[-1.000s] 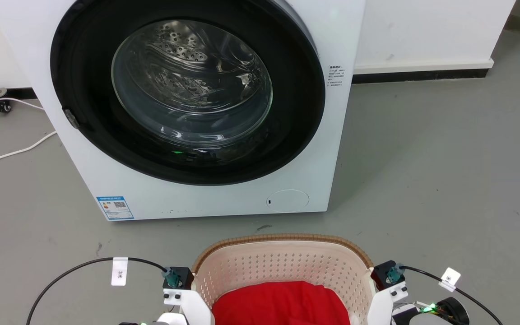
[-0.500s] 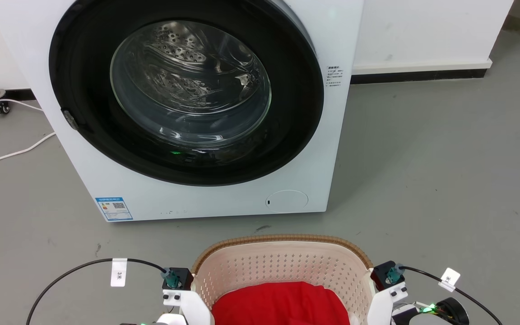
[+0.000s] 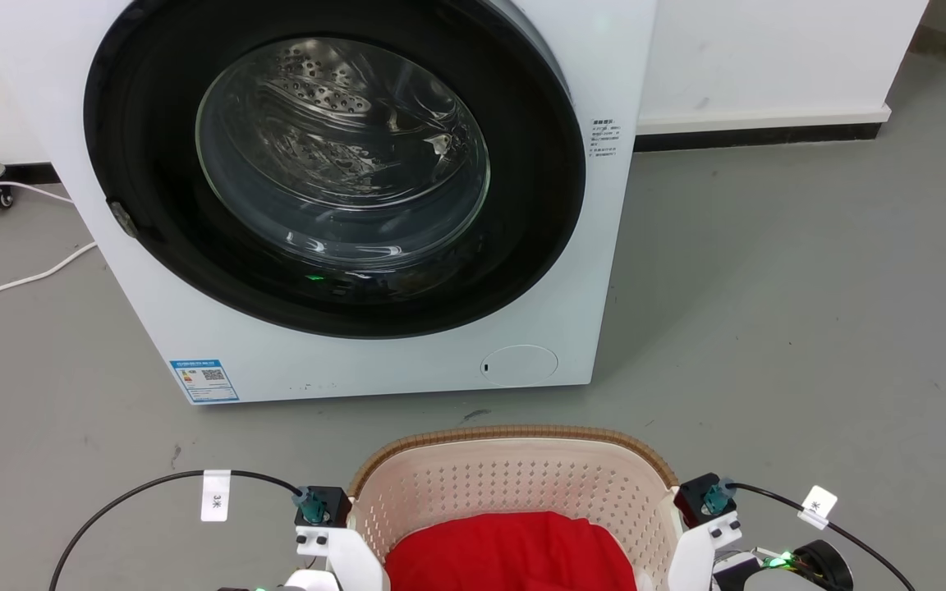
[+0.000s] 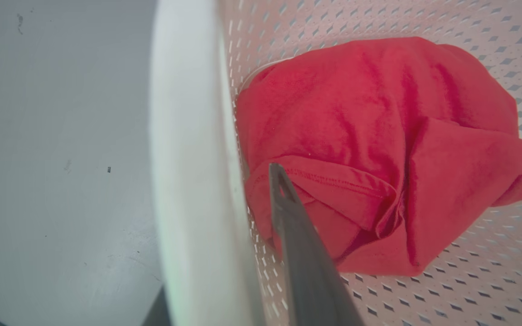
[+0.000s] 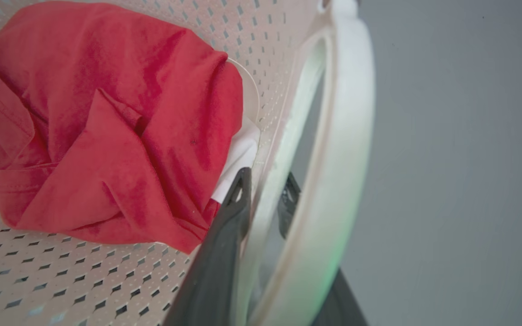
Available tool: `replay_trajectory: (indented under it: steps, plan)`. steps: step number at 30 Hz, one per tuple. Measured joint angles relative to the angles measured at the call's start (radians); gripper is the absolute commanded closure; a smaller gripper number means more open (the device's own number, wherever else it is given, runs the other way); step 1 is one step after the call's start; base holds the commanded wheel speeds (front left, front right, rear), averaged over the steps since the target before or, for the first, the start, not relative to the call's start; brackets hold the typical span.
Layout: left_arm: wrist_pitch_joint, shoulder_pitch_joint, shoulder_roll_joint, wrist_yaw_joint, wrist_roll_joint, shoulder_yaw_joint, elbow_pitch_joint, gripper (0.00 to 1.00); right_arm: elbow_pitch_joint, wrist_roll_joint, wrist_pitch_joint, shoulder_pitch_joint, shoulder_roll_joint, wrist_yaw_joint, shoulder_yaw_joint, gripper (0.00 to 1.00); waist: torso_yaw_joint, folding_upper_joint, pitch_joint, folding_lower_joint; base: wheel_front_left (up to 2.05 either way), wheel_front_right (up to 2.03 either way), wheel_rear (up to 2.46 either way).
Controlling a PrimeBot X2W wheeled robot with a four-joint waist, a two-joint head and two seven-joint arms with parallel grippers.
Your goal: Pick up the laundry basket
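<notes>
Right pincer [image 5: 265,181] clenched on the laundry basket [image 3: 514,480] side handle [image 5: 342,136]; left pincer [image 4: 224,203] straddles opposite handle [image 4: 184,158], grip can't tell. Red cloth [image 3: 510,554] between pincers.

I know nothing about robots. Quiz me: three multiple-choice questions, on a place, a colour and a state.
1. Where is the laundry basket? A) before the washing machine B) atop it C) in its drum
2. The cloth inside is: A) blue B) red C) green
3. The fingers of the right gripper are: A) both inside the basket B) astride its side C) clear of it
1 A, it lies this side of the machine's door; 2 B, plainly red; 3 B, one finger inside, one outside.
</notes>
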Motion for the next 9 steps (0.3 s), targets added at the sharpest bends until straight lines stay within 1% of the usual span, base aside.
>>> replay_trajectory:
  steps: [9]
  plan:
    - [-0.004, -0.001, 0.002, 0.000, -0.014, -0.015, 0.001, 1.00, 0.002, 0.019, -0.002, -0.002, 0.000, 0.000, 0.021, 1.00, -0.001, 0.0000, -0.002, 0.0000, 0.00, 0.00, 0.00]
